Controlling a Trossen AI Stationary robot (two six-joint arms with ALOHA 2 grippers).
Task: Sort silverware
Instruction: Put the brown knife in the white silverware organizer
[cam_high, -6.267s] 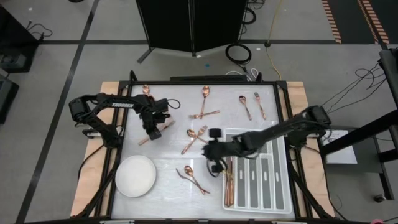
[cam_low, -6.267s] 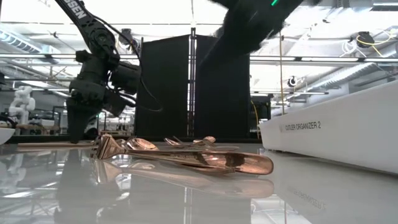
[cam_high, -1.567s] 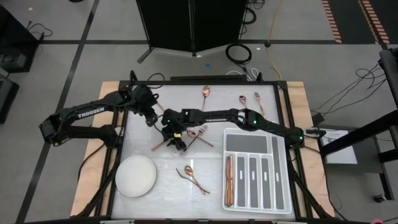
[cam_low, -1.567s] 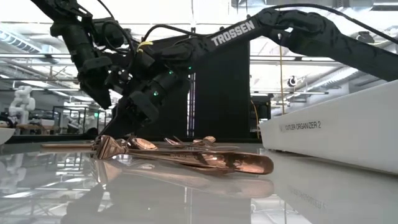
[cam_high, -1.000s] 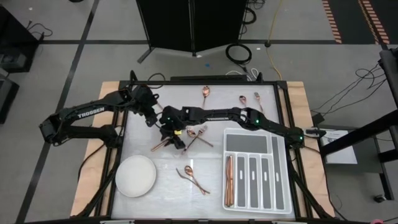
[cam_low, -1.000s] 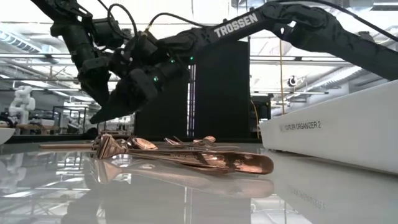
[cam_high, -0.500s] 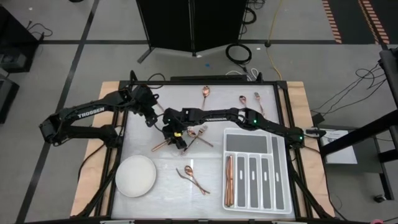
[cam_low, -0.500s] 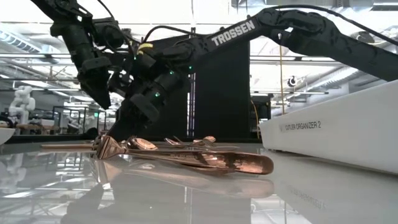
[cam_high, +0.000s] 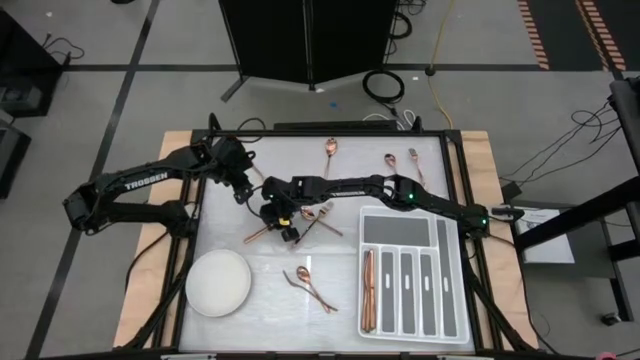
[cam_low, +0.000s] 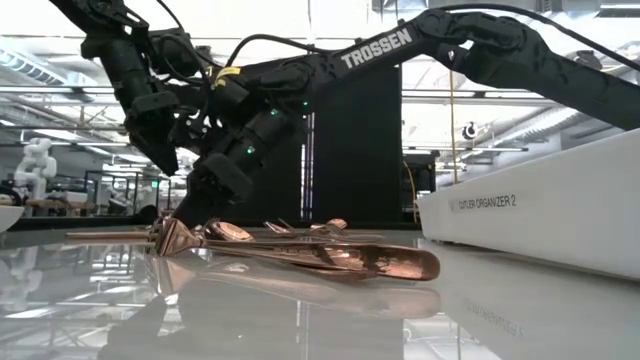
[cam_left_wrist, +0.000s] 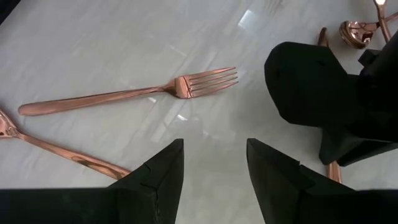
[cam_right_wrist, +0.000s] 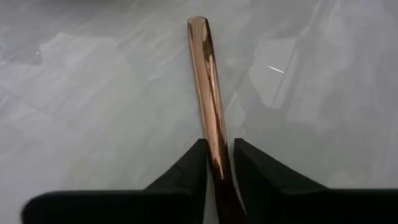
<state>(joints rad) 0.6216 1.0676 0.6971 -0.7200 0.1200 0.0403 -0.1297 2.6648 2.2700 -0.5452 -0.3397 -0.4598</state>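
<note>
A: What has just changed for us?

B: Our right gripper (cam_right_wrist: 219, 163), slightly open earlier, has pinched in on a copper piece (cam_right_wrist: 208, 93) lying on the table (cam_high: 300, 255) left of the grey tray (cam_high: 412, 270); so we judge a lift comes next.

A: And our pose?

B: Right arm stretched far across, wrist angled down; our left gripper (cam_left_wrist: 214, 163) hovers close by, fingers apart, over a fork (cam_left_wrist: 134, 94); more silverware lies scattered.

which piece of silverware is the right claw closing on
The copper piece lying left of the middle cluster, between the right claw fingers; the other pieces lie untouched elsewhere on the table or in the grey tray.
</note>
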